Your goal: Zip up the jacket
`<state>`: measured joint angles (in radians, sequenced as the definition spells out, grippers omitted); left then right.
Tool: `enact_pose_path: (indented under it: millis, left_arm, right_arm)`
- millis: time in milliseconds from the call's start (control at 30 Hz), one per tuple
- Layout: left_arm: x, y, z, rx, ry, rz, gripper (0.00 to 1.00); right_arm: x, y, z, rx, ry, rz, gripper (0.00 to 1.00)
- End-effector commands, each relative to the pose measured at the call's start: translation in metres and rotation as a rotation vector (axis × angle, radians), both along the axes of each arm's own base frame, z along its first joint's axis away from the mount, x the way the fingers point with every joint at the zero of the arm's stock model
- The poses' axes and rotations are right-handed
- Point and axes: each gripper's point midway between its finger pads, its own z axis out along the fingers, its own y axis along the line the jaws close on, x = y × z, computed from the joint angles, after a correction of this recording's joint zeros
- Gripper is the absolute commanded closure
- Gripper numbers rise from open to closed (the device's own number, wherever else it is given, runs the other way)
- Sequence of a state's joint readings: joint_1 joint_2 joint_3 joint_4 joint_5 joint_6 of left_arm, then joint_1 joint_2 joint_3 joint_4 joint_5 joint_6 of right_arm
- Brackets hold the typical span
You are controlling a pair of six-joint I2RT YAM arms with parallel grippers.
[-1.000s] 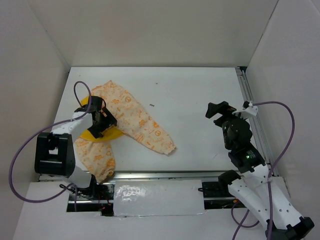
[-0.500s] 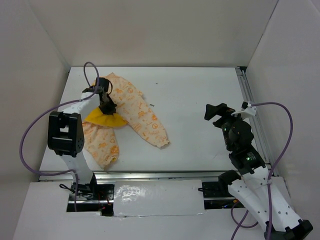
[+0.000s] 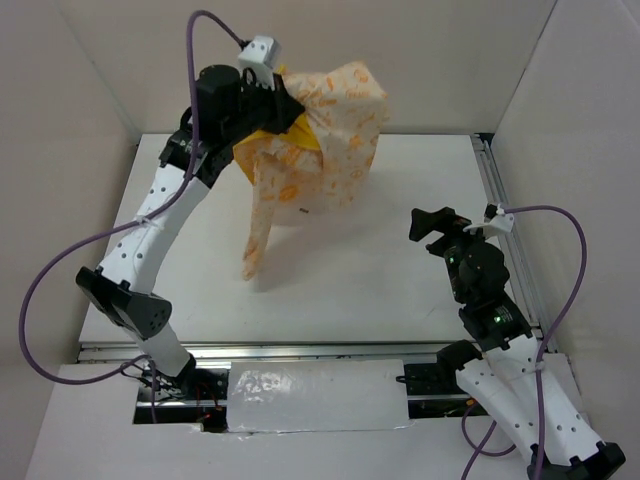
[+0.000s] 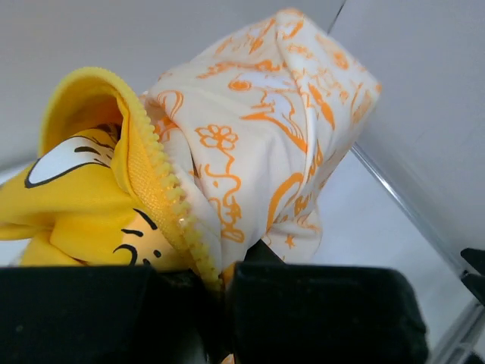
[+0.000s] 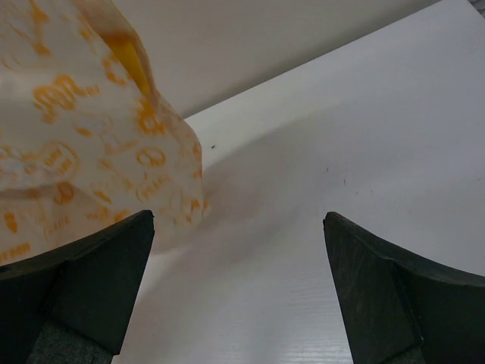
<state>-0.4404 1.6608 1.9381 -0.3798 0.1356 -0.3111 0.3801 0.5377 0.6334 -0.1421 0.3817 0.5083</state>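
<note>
- The white worktop (image 3: 400, 200) lies between pale walls. Nothing rests flat on the part in view.
- The jacket (image 3: 335, 125) hangs in the air over the back middle of the worktop. It is bunched at the top, with one sleeve (image 3: 262, 235) trailing straight down. Whether the cuff touches the surface cannot be told.
- The left arm reaches up and away from its base. The left gripper (image 4: 223, 284) is nearly shut, pinching the jacket at its yellow front edge, so the whole garment hangs from that one hold.
- The right gripper (image 3: 440, 225) hovers high over the right side of the worktop, jaws spread wide and holding nothing. It is well apart from the jacket, which lies up and to its left in its wrist view (image 5: 83, 136).
- The zipper strip (image 4: 163, 189) runs upward out of the left gripper's pinch, its teeth curling over the yellow lining.
- As I judge it, the long axis is now vertical. The free right arm must cross to the left to catch the lower hem and tension the zipper line.
</note>
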Motion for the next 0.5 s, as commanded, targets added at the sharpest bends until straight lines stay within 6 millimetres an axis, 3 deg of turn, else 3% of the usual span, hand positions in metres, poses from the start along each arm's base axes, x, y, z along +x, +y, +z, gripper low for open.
enact_pose_path:
  millis: [0, 33, 67, 100, 167, 200, 233, 300, 367, 400, 433, 467]
  left_arm:
    - [0.008, 0.011, 0.125, -0.008, -0.425, 0.048, 1.00]
    - [-0.005, 0.018, 0.174, -0.052, -0.534, 0.060, 1.00]
    - [-0.007, 0.019, 0.191, -0.048, -0.593, 0.059, 1.00]
    - [-0.001, 0.011, 0.197, -0.047, -0.644, 0.029, 1.00]
    - [-0.007, 0.012, 0.231, -0.083, -0.789, 0.040, 1.00]
    - [0.001, 0.003, 0.223, -0.068, -0.790, 0.006, 1.00]
    - [-0.003, 0.003, 0.236, -0.090, -0.835, 0.003, 1.00]
    - [0.005, 0.000, 0.231, -0.124, -0.817, -0.006, 1.00]
    - [0.011, -0.009, 0.209, -0.129, -0.746, -0.056, 1.00]
    - [0.021, -0.019, 0.174, -0.094, -0.657, -0.095, 1.00]
    - [0.018, -0.029, 0.157, -0.075, -0.618, -0.145, 0.99]
    - [0.014, -0.042, 0.111, -0.027, -0.493, -0.191, 0.92]
  right_arm:
    - [0.001, -0.001, 0.014, 0.023, -0.040, -0.002, 0.00]
    - [0.001, 0.001, 0.015, 0.024, -0.043, 0.006, 0.00]
    - [0.001, 0.001, 0.017, 0.027, -0.046, 0.007, 0.00]
    - [0.001, 0.002, 0.016, 0.032, -0.041, 0.013, 0.00]
    - [-0.001, 0.006, 0.021, 0.044, -0.048, 0.035, 0.00]
    - [-0.002, 0.007, 0.021, 0.045, -0.051, 0.045, 0.00]
    - [-0.003, 0.010, 0.021, 0.045, -0.053, 0.061, 0.00]
    - [-0.005, 0.011, 0.020, 0.047, -0.053, 0.070, 0.00]
    - [-0.006, 0.006, 0.018, 0.040, -0.049, 0.050, 0.00]
    - [-0.007, 0.005, 0.016, 0.039, -0.047, 0.043, 0.00]
    - [-0.009, 0.003, 0.016, 0.038, -0.048, 0.038, 0.00]
    - [-0.010, 0.000, 0.018, 0.042, -0.048, 0.021, 0.00]
